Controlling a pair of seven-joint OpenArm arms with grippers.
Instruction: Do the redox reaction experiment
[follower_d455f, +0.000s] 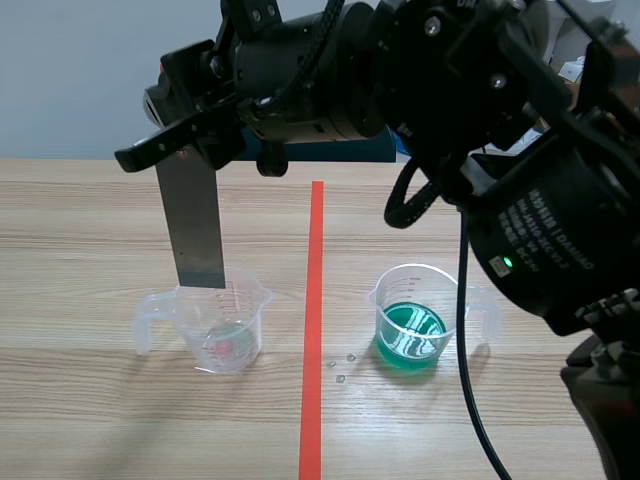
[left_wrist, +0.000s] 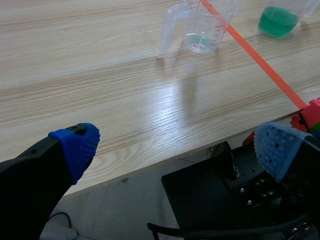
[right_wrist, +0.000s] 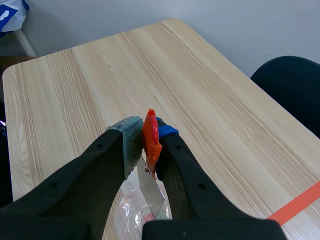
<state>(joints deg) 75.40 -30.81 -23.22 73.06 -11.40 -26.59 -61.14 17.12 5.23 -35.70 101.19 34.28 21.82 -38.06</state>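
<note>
One metal strip (follower_d455f: 198, 225) between right fingers (right_wrist: 127, 145)

blocked: metal strip (follower_d455f: 197, 230) over clear cup (follower_d455f: 225, 335) mouth | free: gap to green cup (follower_d455f: 415, 325)

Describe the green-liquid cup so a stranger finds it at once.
An orange-red tape line runs down the wooden table, one clear cup each side. The right cup is part filled with green liquid; the left cup is nearly empty.
</note>
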